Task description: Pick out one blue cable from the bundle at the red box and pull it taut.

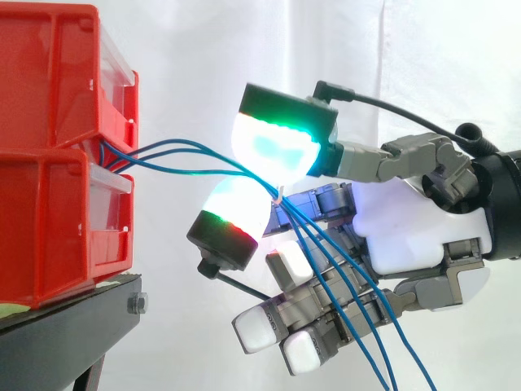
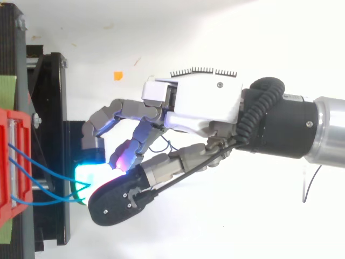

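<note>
Two red bins (image 1: 53,155) are stacked on a black stand (image 1: 73,326) at the left. Several thin blue cables (image 1: 187,171) come out between the bins and run right in slack curves. My hand (image 1: 407,220) is level with the bins, fingers toward them. A pad glowing green and cyan (image 1: 273,142) and one glowing white with a red edge (image 1: 236,208) close together on the cables where they converge. Past the pinch, the cables hang down across the palm (image 1: 358,326). From above, the cables (image 2: 43,203) leave the red bin (image 2: 8,162) and pass between the pads.
A small orange tie (image 1: 278,194) sits on the cables just behind the pinch. The black stand (image 2: 54,135) runs along the left edge from above, with green tape (image 2: 8,91) on it. An orange mark (image 2: 117,75) lies on the white surface beyond the hand.
</note>
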### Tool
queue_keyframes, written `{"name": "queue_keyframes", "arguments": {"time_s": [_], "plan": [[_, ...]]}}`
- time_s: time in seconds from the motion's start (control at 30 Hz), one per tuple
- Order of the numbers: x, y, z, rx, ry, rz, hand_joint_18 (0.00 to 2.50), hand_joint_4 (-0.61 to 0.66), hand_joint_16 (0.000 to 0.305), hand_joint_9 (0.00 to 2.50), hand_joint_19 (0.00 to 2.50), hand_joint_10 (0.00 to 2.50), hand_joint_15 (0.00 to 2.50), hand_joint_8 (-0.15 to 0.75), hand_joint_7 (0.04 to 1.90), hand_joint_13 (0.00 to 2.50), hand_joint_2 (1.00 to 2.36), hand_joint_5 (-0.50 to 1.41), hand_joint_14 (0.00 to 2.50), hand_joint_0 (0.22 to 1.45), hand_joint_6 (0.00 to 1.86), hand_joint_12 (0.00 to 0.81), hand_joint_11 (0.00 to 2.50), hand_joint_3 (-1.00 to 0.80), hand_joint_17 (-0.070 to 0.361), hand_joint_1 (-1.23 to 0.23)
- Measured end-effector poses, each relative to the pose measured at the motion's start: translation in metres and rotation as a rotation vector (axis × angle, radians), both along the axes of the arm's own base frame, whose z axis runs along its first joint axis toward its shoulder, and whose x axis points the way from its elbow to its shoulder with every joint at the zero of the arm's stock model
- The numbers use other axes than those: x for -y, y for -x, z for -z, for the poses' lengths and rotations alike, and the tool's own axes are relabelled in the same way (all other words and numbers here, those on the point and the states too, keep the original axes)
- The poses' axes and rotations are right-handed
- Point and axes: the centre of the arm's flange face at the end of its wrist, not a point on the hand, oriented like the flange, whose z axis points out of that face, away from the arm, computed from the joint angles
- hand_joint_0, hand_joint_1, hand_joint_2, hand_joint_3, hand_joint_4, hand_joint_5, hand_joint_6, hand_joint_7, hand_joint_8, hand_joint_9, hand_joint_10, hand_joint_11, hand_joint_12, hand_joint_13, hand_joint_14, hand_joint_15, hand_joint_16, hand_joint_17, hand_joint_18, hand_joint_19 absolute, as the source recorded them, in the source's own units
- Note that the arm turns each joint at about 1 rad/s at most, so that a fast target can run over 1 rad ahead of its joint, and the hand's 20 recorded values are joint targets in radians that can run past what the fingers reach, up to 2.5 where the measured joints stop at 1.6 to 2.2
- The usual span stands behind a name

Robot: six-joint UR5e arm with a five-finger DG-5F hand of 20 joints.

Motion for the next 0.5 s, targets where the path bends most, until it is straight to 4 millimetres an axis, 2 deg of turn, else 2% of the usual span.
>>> {"name": "queue_keyframes", "arguments": {"time_s": [0.13, 0.27, 0.5], "plan": [[0.0003, -0.0002, -0.0005, 0.002, 0.0, 0.001, 0.74, 0.06, 0.044, 1.21, 0.57, 0.02, 0.43, 0.291, 1.1, 0.86, 1.02, -0.09, 0.02, 0.65, 0.9, 0.363, 0.57, -0.27, 0.099, -0.84], [0.0006, -0.0005, -0.0009, 0.005, 0.0, 0.003, 0.75, 0.05, 0.044, 1.2, 0.57, 0.02, 0.44, 0.299, 1.23, 0.86, 1.02, -0.1, 0.02, 0.69, 0.9, 0.364, 0.59, -0.24, 0.1, -0.91], [0.0007, -0.0008, -0.0005, 0.005, 0.001, 0.004, 0.78, -0.08, 0.044, 1.21, 0.57, 0.02, 0.45, 0.307, 1.27, 0.89, 1.0, -0.11, 0.02, 0.77, 0.92, 0.355, 0.59, -0.49, 0.1, -0.88]]}}
